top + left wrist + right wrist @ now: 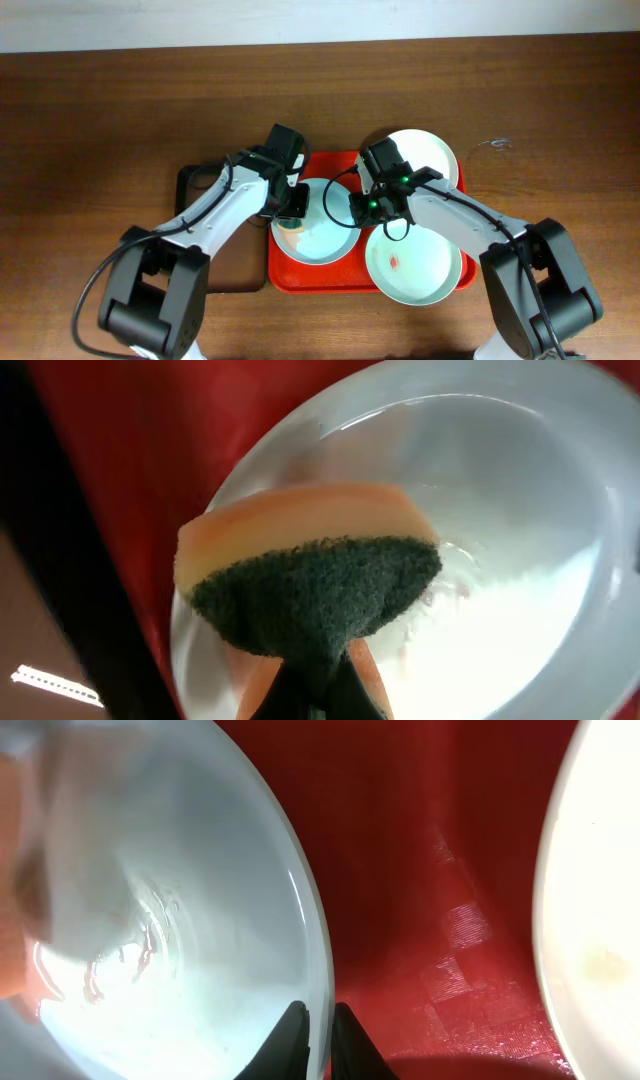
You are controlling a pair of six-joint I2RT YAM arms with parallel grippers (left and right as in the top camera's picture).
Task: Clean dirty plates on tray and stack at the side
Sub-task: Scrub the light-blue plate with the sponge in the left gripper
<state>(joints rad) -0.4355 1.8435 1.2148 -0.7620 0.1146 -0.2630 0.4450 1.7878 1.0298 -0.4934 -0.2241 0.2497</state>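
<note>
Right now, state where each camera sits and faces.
Overhead: above the table, looking down at the red tray and plates; both arms show.
Left wrist: on the left arm, looking along the left end effector at its sponge.
Right wrist: on the right arm, looking along the right end effector, shut on the pale blue plate.
Both wrist views share that plate.

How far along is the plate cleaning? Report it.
Done: nothing stacked; all three plates sit on the red tray. In hand: the left gripper holds a sponge over the pale blue plate, the right gripper pinches its rim. Left: the red smear on the pale green plate, the white plate, stacking.
</note>
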